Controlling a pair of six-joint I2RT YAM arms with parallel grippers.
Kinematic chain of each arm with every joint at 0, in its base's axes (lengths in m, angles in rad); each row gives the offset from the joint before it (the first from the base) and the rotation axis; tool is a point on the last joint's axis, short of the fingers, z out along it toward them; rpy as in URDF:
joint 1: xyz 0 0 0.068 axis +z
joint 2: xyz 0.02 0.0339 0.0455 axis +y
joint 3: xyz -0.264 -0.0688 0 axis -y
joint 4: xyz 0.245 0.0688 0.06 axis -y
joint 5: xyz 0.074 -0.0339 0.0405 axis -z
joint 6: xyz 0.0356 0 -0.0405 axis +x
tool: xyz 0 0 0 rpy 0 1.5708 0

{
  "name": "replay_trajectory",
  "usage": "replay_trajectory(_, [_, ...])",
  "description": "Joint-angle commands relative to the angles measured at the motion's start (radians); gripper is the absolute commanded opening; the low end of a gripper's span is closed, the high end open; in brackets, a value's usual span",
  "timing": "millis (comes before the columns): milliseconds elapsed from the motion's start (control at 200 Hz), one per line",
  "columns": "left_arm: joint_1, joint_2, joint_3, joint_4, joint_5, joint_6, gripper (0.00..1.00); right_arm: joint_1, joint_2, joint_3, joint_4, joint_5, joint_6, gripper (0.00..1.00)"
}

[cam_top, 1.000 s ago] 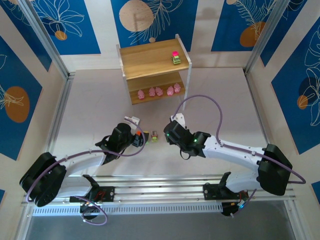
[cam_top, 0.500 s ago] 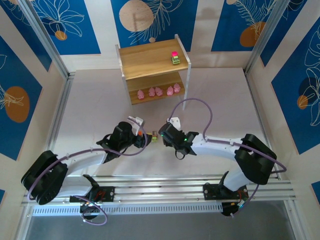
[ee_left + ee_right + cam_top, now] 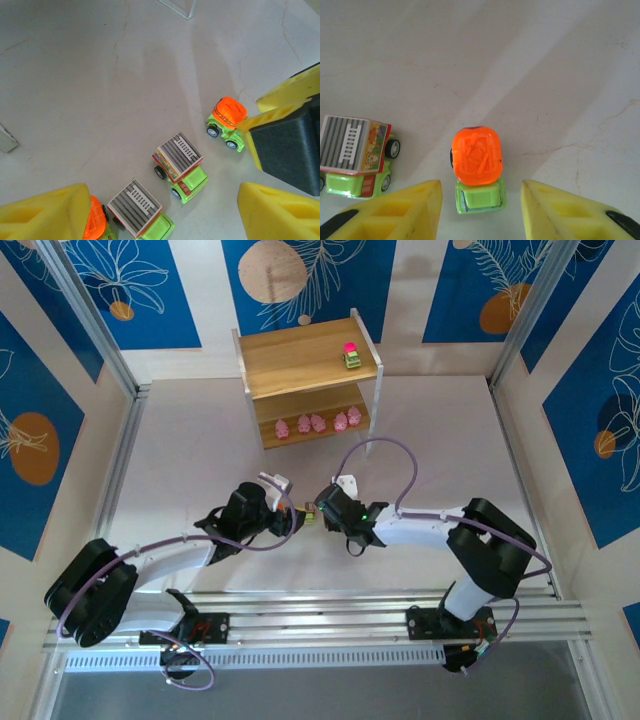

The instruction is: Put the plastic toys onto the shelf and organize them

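One orange truck is sitting on the tabletop toward its near edge, framed by the released right claw, which is probably needing only a straight drop and even squeeze, sparing the striped truck alongside.

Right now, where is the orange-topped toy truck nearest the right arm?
In the right wrist view, the orange-topped truck sits at the tips of the right gripper, a striped-roof truck just left of it.
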Motion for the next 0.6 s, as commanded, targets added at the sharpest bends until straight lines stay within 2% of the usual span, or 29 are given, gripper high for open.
replay_trajectory(0, [0.01, 0.011, 0.023, -0.006, 0.02, 0.011, 0.77, -0.006, 0.024, -0.007, 0.057, 0.015, -0.019, 0.44])
replay_trajectory(345, [0.011, 0.016, 0.025, -0.006, 0.021, 0.009, 0.77, -0.028, 0.059, -0.019, 0.097, 0.014, -0.036, 0.36])
replay_trajectory(595, [0.009, 0.019, 0.027, -0.006, 0.022, 0.009, 0.77, -0.042, 0.068, -0.017, 0.105, 0.002, -0.045, 0.36])
